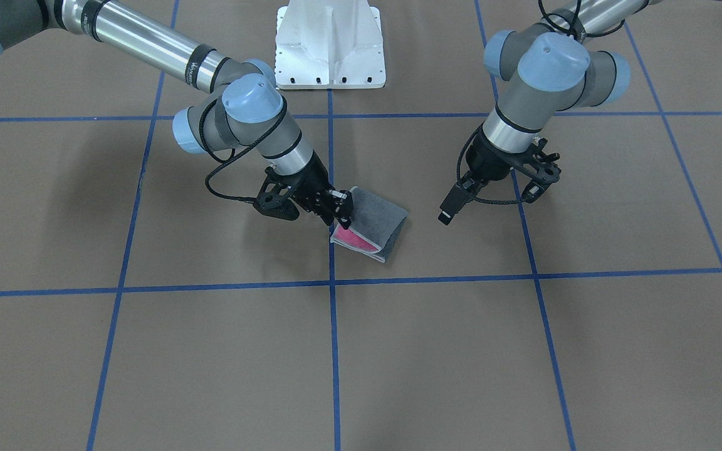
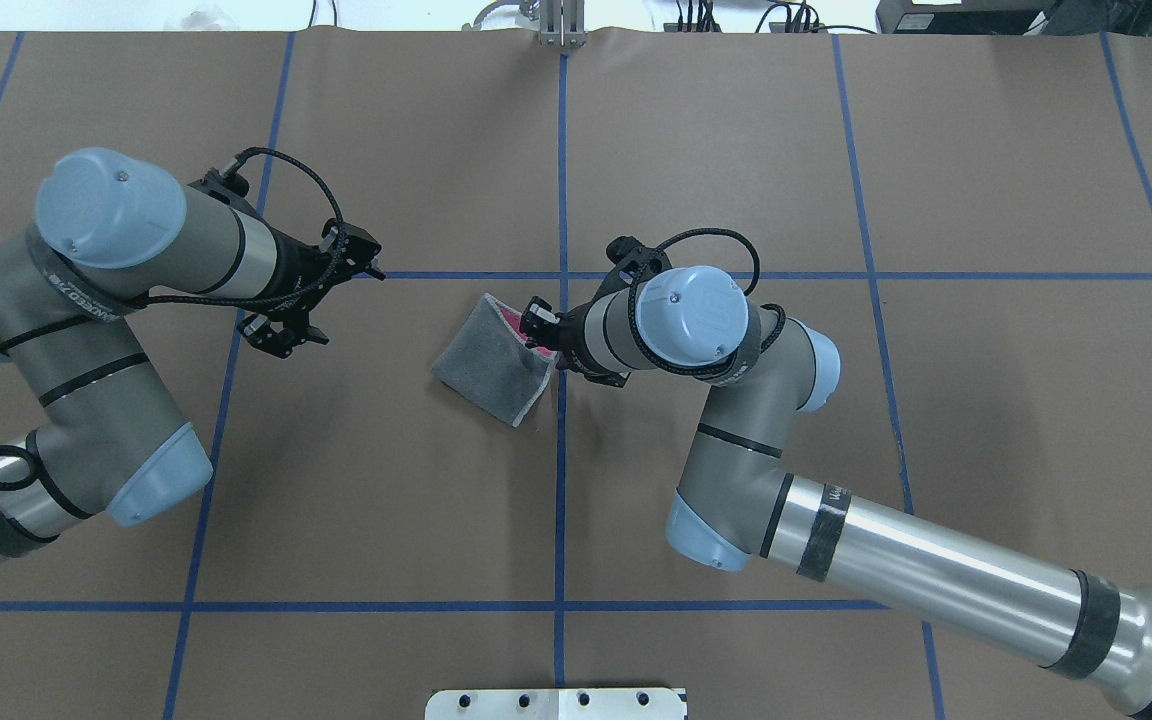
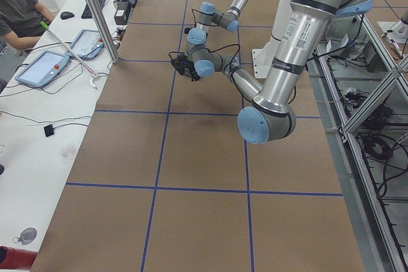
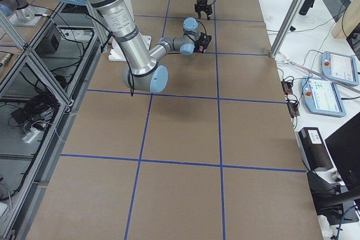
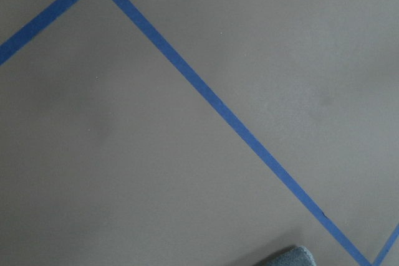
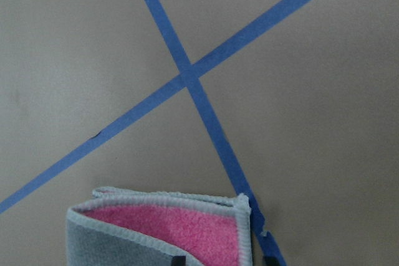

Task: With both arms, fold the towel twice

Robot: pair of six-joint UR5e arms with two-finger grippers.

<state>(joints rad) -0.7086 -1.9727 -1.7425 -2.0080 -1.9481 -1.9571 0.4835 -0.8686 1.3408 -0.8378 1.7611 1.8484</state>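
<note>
The towel (image 1: pixel 381 218) (image 2: pixel 484 362) lies folded near the table's middle, dark grey outside, with pink showing between its layers. My right gripper (image 1: pixel 341 213) (image 2: pixel 539 330) is part open around the towel's open edge. In the right wrist view the towel (image 6: pixel 168 225) shows its pink inside and light stitched edging, with black fingertips (image 6: pixel 177 258) at the bottom edge. My left gripper (image 1: pixel 449 210) (image 2: pixel 283 335) hovers open, apart from the towel on the other side, holding nothing. A grey fuzzy corner (image 5: pixel 292 256) peeks into the left wrist view.
Blue tape lines (image 2: pixel 562 450) grid the brown table. The white pedestal base (image 1: pixel 329 44) stands at the robot's side. A person (image 3: pixel 19 4) sits at a side bench with control tablets (image 3: pixel 44 68). That same bench with pendants (image 4: pixel 326 94) runs along the table's far long side.
</note>
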